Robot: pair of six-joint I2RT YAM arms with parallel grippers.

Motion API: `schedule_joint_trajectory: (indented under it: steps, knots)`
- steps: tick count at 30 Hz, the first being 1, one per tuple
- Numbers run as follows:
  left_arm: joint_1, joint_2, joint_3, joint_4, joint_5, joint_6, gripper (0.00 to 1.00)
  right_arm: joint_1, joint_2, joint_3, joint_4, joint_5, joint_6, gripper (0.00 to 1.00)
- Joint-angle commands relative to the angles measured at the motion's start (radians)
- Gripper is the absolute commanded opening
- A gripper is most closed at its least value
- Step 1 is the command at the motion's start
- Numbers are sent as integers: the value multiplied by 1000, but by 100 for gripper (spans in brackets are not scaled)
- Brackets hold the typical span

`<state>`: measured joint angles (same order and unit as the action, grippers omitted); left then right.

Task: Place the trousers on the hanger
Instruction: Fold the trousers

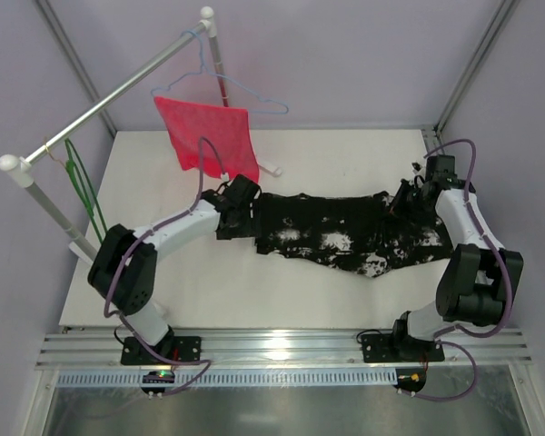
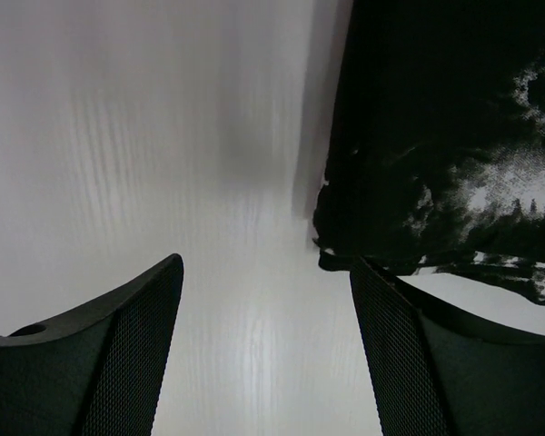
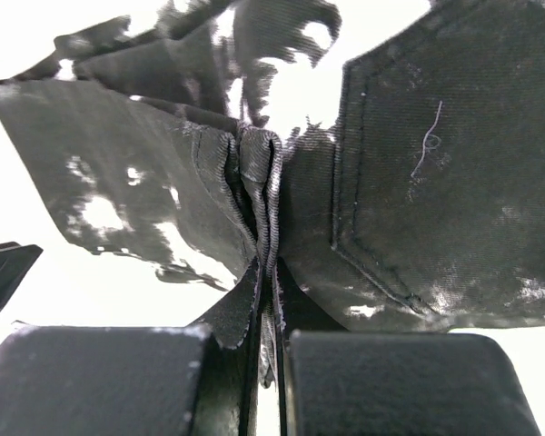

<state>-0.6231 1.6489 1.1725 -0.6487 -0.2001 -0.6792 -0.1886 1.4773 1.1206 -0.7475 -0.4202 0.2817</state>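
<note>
Left arm (image 1: 177,227) stretched to the trousers' (image 1: 336,238) left end, left gripper (image 2: 265,272) low with jaws spread, right arm (image 1: 468,227) folded, right gripper (image 3: 265,350) pinching a fold of the trousers right of their middle.

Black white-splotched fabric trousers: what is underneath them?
The black white-splotched trousers lie spread on the white table; the right gripper pinches a fold between the two ends in its jaws. Anything beneath the fabric is covered and cannot be seen.

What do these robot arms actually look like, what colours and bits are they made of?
Both the left arm and right arm have white segments between chunky black joints, with purple cables looping alongside. Each stands on a black base plate. The left gripper and right gripper are black; the left's fingers have a fine mesh texture.
</note>
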Motion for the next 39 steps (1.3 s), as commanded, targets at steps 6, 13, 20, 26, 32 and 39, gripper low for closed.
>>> schedule_joint_trajectory:
  steps: [6, 13, 20, 26, 32, 39]
  knots:
    - [36, 114, 79, 98, 123, 52, 76, 5, 113, -36, 120, 0, 10, 4]
    - [102, 201, 115, 109, 197, 43, 75, 8, 199, -10, 174, -17, 19, 4]
    - [103, 256, 128, 155, 333, 36, 69, 27, 212, -24, 203, -23, 30, 4]
    - [111, 270, 134, 135, 346, 32, 6, 49, 206, -15, 204, -29, 28, 15]
    - [181, 206, 112, -43, 108, 30, 1, 83, 196, -10, 197, -57, 13, 41]
    - [218, 147, 69, -118, -15, 36, 0, 187, 199, -39, 246, -54, 33, 47]
